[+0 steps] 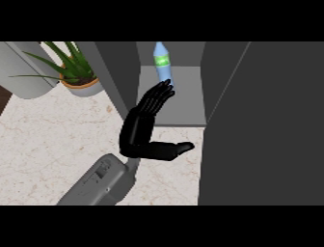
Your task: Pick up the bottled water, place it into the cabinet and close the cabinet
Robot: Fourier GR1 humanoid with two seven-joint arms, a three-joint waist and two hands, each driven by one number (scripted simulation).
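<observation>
At the far left a grey rounded column [22, 72] rises from the marbled bench [44, 140], and just beside it stands a potted plant [69, 67], its green leaves spilling from a tan pot.

Next comes the cabinet [193, 118], dark grey, standing open. Its left wall runs down beside the plant, and inside I see a pale grey shelf floor. On that floor, toward the back, the bottled water [162, 65] stands upright: light blue, with a green label round its middle. It is the only thing I can see in the cabinet.

My left hand [145, 128] reaches in from the lower edge on its grey forearm [101, 183], palm set over the front lip of the shelf. My fingers [157, 96] are straight and close together, pointing up toward the back of the cabinet; the thumb sticks out to the right, low over the bench. I hold nothing. The fingertips hide part of the base of the bottle, very near it; whether they touch it I cannot tell.

Furthest right, the cabinet's open door [272, 125] is a broad dark slab that hides everything behind it. My right hand shows nowhere.
</observation>
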